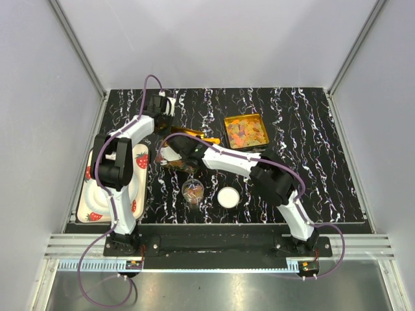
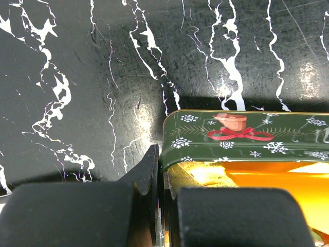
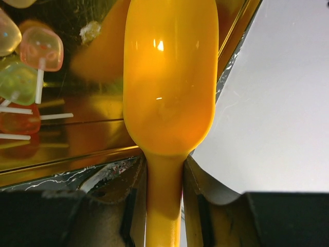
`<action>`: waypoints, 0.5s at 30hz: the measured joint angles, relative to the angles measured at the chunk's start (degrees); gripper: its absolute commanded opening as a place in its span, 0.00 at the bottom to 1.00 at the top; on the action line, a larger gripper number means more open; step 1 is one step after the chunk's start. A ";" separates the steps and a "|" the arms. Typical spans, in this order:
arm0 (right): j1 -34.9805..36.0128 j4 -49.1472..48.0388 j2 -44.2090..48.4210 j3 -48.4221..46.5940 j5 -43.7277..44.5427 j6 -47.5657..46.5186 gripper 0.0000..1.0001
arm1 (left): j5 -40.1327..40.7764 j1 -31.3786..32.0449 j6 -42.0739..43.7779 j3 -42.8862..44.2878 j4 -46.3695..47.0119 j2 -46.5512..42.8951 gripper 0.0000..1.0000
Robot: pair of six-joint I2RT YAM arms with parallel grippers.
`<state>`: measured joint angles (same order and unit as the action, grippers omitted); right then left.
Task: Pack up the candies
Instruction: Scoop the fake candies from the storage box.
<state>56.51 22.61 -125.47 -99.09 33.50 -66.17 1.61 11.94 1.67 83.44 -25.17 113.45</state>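
Observation:
A square gold tin (image 1: 228, 120) at the back centre holds a heap of multicoloured candies (image 1: 246, 132). A second tin (image 1: 189, 135), green outside with snowflakes and a red bow (image 2: 241, 135), lies to its left. My left gripper (image 2: 160, 164) is shut on the green tin's side wall, one finger outside and one inside. My right gripper (image 3: 163, 170) is shut on the handle of a yellow-orange scoop (image 3: 169, 77), whose bowl hangs over the green tin's gold inside. A few translucent pink, green and red candies (image 3: 40, 47) lie in that tin, left of the scoop.
A small clear jar (image 1: 192, 190) with candies and a round white lid (image 1: 227, 197) stand near the front centre. A strawberry-patterned tray (image 1: 87, 208) rests at the left table edge. A plain white surface (image 3: 277, 103) fills the right of the right wrist view.

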 measured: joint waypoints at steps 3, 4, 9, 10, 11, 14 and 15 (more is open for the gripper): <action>0.35 0.07 -0.22 -0.72 -0.04 0.00 0.00 | -0.17 0.00 -0.02 -0.02 0.04 0.00 0.00; 0.48 0.11 -0.22 -0.90 -0.04 0.00 0.00 | -0.20 0.00 0.00 -0.02 0.04 0.00 0.00; 1.16 0.17 -0.85 -1.62 -0.09 0.04 0.00 | -0.26 0.00 0.00 -0.02 0.13 0.00 0.00; 1.29 0.15 -1.11 -1.73 -0.11 0.04 0.00 | -0.31 0.00 0.00 -0.02 0.17 0.00 0.00; 1.42 0.20 -1.29 -1.73 -0.11 0.07 0.00 | -0.31 0.00 0.00 -0.02 0.20 0.00 0.00; 1.86 -0.02 -1.79 -1.81 -0.09 0.26 0.00 | -0.31 0.00 0.00 -0.17 0.31 0.00 0.00; 2.01 -0.04 -1.90 -1.86 -0.09 0.35 0.00 | -0.31 0.00 0.00 -0.24 0.39 0.00 0.00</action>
<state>58.52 22.57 -127.37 -100.95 33.41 -65.82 1.30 11.94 1.67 83.20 -24.77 113.45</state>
